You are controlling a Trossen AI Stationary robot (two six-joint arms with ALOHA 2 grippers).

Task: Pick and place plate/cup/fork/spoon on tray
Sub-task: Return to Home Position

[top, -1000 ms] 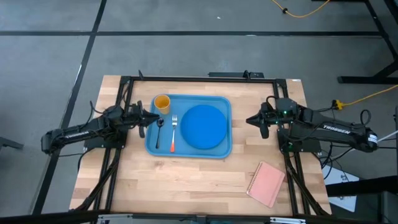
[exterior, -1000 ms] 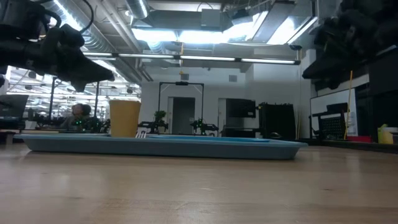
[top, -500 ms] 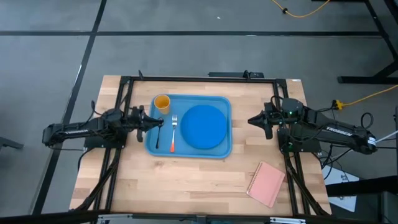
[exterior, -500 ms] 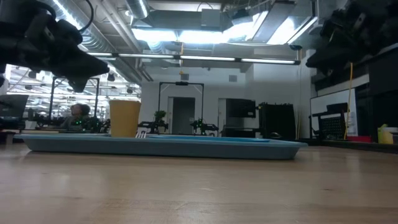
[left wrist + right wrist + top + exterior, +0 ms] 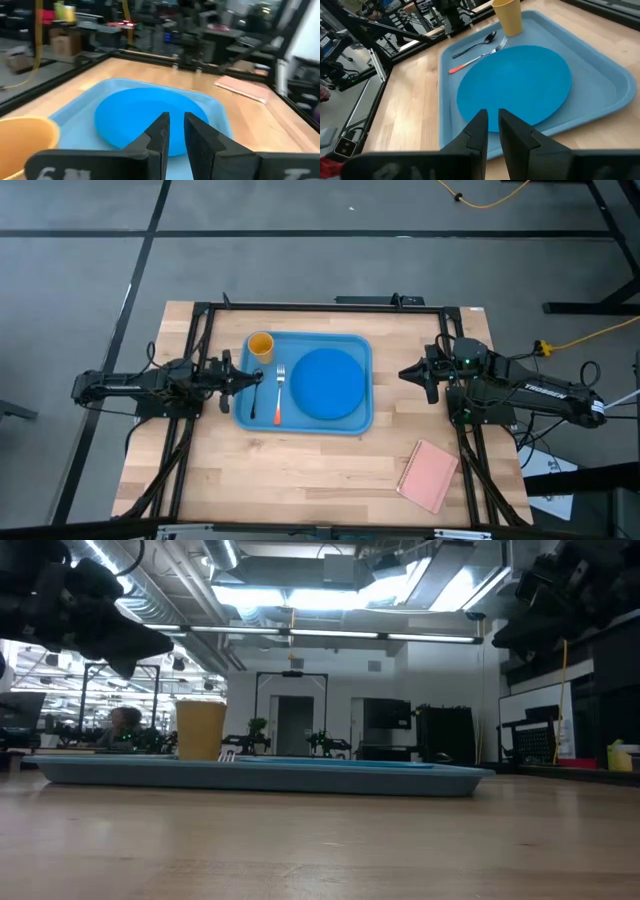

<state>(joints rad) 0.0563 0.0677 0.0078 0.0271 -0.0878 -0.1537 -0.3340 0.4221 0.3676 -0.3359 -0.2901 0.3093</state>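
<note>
High view, tray: the light blue tray (image 5: pixel 304 416) is seen lying on the wooden table (image 5: pixel 300 470), with all four task items resting in it.
High view, plate: the plate (image 5: pixel 327 383) is laid flat in the tray's right part.
High view, cup: the cup (image 5: pixel 260 346) is stood upright in the tray's far left corner.
High view, cutlery: the fork (image 5: pixel 279 394) is laid just left of the plate; the spoon (image 5: pixel 255 392) lies left of the fork, its dark handle plain to see.
High view, grippers: the left gripper (image 5: pixel 258 378) is held at the tray's left edge, high above the spoon; the right gripper (image 5: pixel 403 373) is held off the tray's right edge. Finger gaps are too small to judge here.
High view, other: a pink book (image 5: pixel 428 474) lies near the table's front right corner.
Low view: only the tray's rim (image 5: pixel 260 775) and the cup (image 5: pixel 200 729) are clear; the plate shows as a thin edge, the cutlery is mostly hidden behind the rim, and both arms are cut off at the upper corners.
Left wrist view: the fingers (image 5: pixel 161 137) are nearly closed with a narrow gap and nothing gripped; the cup (image 5: pixel 25 134) is partly cut off.
Right wrist view: the fingers (image 5: pixel 477 134) are likewise almost together and empty; the plate (image 5: pixel 515 87), fork (image 5: pixel 475 56) and spoon (image 5: pixel 476 43) are plainly seen.
</note>
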